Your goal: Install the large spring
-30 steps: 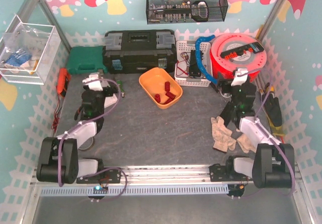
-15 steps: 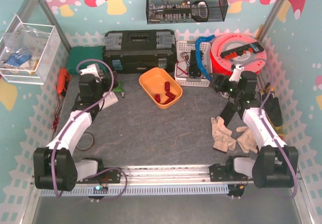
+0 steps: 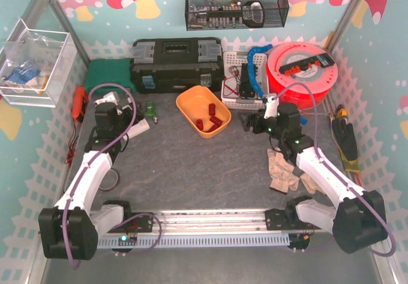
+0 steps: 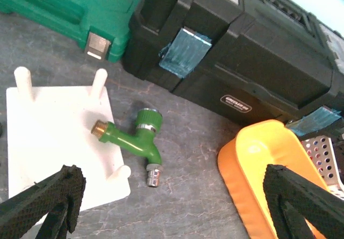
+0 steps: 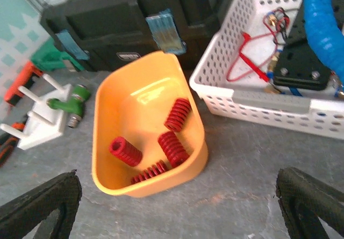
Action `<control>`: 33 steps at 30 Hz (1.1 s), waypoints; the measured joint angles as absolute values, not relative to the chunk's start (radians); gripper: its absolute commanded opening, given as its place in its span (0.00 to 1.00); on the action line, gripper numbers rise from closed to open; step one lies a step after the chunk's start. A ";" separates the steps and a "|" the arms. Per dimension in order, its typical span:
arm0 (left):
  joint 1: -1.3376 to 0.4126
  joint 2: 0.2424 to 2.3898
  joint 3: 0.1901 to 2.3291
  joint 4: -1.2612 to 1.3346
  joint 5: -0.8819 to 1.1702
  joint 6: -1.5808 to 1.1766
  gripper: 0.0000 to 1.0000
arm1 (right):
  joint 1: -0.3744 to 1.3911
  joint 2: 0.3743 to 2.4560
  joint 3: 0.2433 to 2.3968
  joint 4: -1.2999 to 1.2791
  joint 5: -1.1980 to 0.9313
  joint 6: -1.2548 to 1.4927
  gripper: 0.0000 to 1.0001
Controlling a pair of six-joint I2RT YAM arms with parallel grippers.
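- You are at the start: no spring is picked up yet.
- Your right pincer (image 5: pixel 174 207) is wide open just to the right of the orange plastic tub (image 5: pixel 107 88).
- Your left pincer (image 4: pixel 177 196) is wide open too, near the white plastic peg board (image 4: pixel 48 126).
- Next, I think, you reach into the tub and pinch one fat red coil spring (image 5: pixel 177 114).
- I count four red springs in the one tub: three fat, one thin.

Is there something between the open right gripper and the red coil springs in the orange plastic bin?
Nothing visible from above. The right gripper hangs open near the orange plastic bin, whose top is uncovered, and the red coil springs lie loose inside. Only the bin's near wall stands between them.
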State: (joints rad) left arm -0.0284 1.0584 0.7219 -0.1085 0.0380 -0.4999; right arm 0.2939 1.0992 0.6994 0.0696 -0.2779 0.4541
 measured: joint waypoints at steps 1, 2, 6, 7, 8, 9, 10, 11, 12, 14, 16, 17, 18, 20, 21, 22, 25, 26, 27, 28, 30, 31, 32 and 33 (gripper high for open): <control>-0.028 1.065 0.722 -0.113 0.041 -0.497 0.84 | 0.302 1.100 0.688 0.074 -0.262 0.451 0.98; -0.027 1.075 0.724 -0.120 0.047 -0.492 0.81 | 0.309 1.101 0.676 0.075 -0.244 0.448 0.97; -0.027 1.161 0.774 -0.155 0.105 -0.437 0.72 | 0.348 1.106 0.656 0.076 -0.171 0.426 0.97; -0.028 1.190 0.798 -0.167 0.118 -0.413 0.70 | 0.364 1.105 0.654 0.080 -0.153 0.419 0.97; -0.028 1.217 0.825 -0.178 0.126 -0.387 0.67 | 0.380 1.105 0.653 0.086 -0.136 0.413 0.97; -0.028 1.246 0.856 -0.192 0.129 -0.360 0.65 | 0.397 1.105 0.649 0.096 -0.117 0.406 0.97; -0.028 1.272 0.884 -0.200 0.129 -0.338 0.64 | 0.414 1.104 0.644 0.105 -0.096 0.398 0.97; -0.028 1.300 0.917 -0.210 0.127 -0.313 0.62 | 0.427 1.104 0.640 0.112 -0.078 0.393 0.97; -0.028 1.327 0.945 -0.218 0.124 -0.292 0.60 | 0.440 1.104 0.633 0.121 -0.059 0.388 0.97; -0.031 1.376 0.993 -0.229 0.109 -0.257 0.57 | 0.461 1.104 0.619 0.136 -0.022 0.377 0.97; -0.039 1.415 1.021 -0.240 0.084 -0.231 0.56 | 0.475 1.103 0.601 0.156 0.009 0.369 0.97; -0.045 1.434 1.031 -0.246 0.071 -0.221 0.56 | 0.479 1.103 0.590 0.168 0.022 0.367 0.97; -0.053 1.456 1.041 -0.252 0.059 -0.211 0.55 | 0.483 1.103 0.582 0.177 0.033 0.366 0.97; -0.069 1.504 1.060 -0.259 0.037 -0.195 0.51 | 0.491 1.103 0.568 0.191 0.056 0.361 0.97; -0.076 1.531 1.071 -0.261 0.028 -0.188 0.50 | 0.493 1.103 0.562 0.198 0.066 0.359 0.97; -0.083 1.561 1.083 -0.263 0.020 -0.181 0.49 | 0.498 1.102 0.558 0.205 0.077 0.357 0.97; -0.098 1.647 1.114 -0.268 -0.002 -0.168 0.49 | 0.506 1.089 0.547 0.223 0.103 0.351 0.97; -0.103 1.675 1.127 -0.272 -0.012 -0.163 0.49 | 0.508 1.083 0.543 0.230 0.110 0.349 0.97; -0.107 1.702 1.139 -0.275 -0.020 -0.159 0.49 | 0.511 1.077 0.541 0.236 0.117 0.348 0.97; -0.113 1.729 1.156 -0.279 -0.028 -0.153 0.49 | 0.511 1.071 0.540 0.240 0.120 0.347 0.97; -0.124 1.778 1.190 -0.281 -0.046 -0.147 0.49 | 0.513 1.065 0.538 0.248 0.126 0.344 0.97; -0.131 1.801 1.208 -0.281 -0.056 -0.144 0.50 | 0.513 1.065 0.538 0.251 0.131 0.344 0.97; -0.137 1.820 1.223 -0.281 -0.064 -0.141 0.51 | 0.513 1.065 0.538 0.254 0.134 0.344 0.97; -0.143 1.839 1.238 -0.281 -0.072 -0.140 0.52 | 0.513 1.065 0.537 0.255 0.138 0.343 0.97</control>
